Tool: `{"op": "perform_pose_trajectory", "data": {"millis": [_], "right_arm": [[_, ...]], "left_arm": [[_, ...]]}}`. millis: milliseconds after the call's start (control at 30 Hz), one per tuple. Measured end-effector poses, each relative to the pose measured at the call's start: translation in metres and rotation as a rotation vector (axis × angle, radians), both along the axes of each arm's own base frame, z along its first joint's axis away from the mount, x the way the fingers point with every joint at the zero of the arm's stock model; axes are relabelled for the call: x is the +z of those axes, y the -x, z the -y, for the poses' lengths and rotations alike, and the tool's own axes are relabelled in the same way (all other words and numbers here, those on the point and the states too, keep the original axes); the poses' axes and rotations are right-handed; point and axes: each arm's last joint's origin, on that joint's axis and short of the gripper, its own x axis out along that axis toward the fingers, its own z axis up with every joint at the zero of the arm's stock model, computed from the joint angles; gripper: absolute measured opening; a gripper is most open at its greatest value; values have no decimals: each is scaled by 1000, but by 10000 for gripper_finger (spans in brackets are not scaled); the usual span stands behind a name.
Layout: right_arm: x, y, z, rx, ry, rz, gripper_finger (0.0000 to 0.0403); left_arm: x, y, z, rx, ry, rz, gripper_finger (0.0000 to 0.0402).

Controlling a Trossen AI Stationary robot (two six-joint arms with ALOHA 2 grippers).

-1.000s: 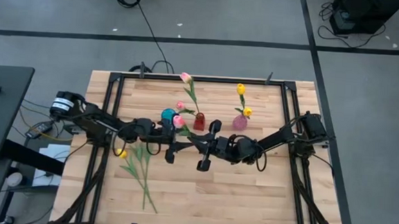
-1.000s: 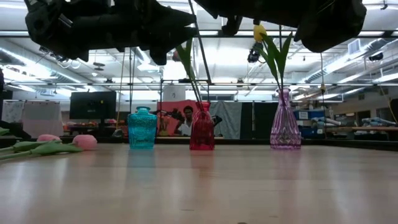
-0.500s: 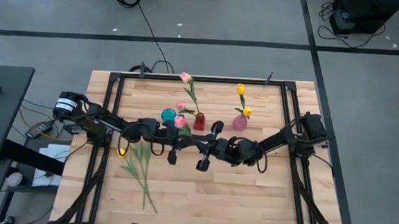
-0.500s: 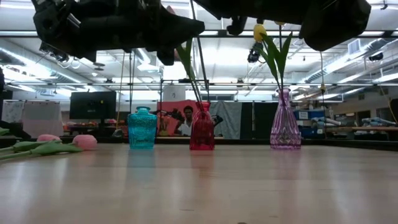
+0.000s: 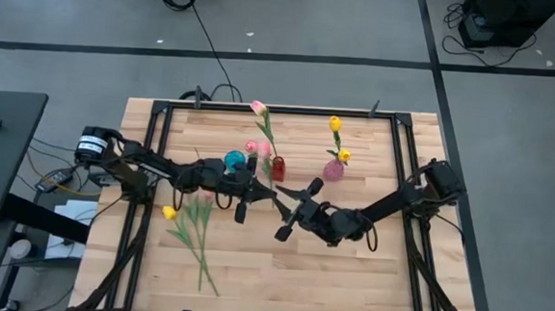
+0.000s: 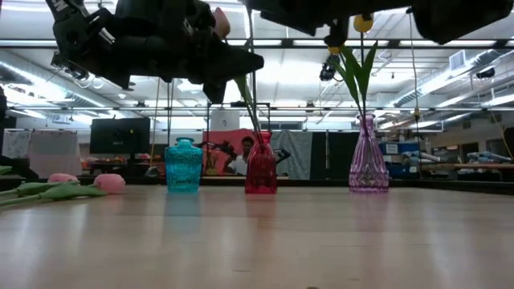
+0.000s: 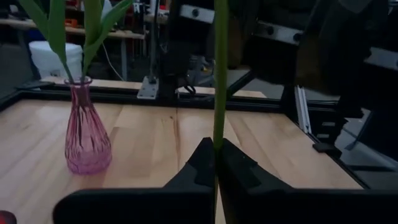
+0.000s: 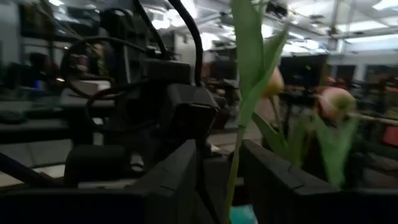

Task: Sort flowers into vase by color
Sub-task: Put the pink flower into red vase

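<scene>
There were three vases: a blue vase [image 6: 183,165], a red vase [image 6: 261,164] and a purple vase [image 6: 369,155]. Two yellow flowers [image 5: 335,124] stood in the purple vase. Pink flowers [image 5: 258,107] stood in the red vase; their exact number was hard to count. More flowers [image 5: 191,229] lay on the table [image 5: 347,276] at about 8 o'clock, one with a yellow head and one with a pink head.

The right gripper [image 5: 298,211] was nearest, in the middle of the table, with its fingers [image 8: 180,174] apart. A green stem [image 8: 235,168] stood in the gap between them, and I could not tell whether it touched them.

The left gripper [image 5: 244,190] was just beyond, at 10 o'clock from the right one, beside the blue vase. It was squeezed tight on the stem. The stem went straight up between its fingers [image 7: 239,171]. The pink head [image 6: 219,22] was right above this gripper.
</scene>
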Motion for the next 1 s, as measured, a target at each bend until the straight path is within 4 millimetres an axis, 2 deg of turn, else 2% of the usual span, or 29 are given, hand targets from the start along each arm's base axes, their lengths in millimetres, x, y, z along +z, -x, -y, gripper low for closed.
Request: {"op": "perform_pose_trajectory", "data": {"millis": [167, 367, 767, 867, 1000], "right_arm": [[-1, 4, -8, -5, -44, -14, 162], [-9, 2, -2, -42, -111, -86, 161], [9, 10, 4, -57, -126, -112, 160], [9, 9, 8, -66, -125, -120, 151], [8, 7, 14, -86, -126, -125, 115]], "left_arm": [[-1, -1, -3, -29, 18, -35, 4], [1, -11, -3, -35, -21, -136, 4], [4, -16, -3, -20, -84, -173, 4], [4, -15, -3, -31, -109, -178, 4], [2, -15, -3, -36, -130, -195, 5]]}}
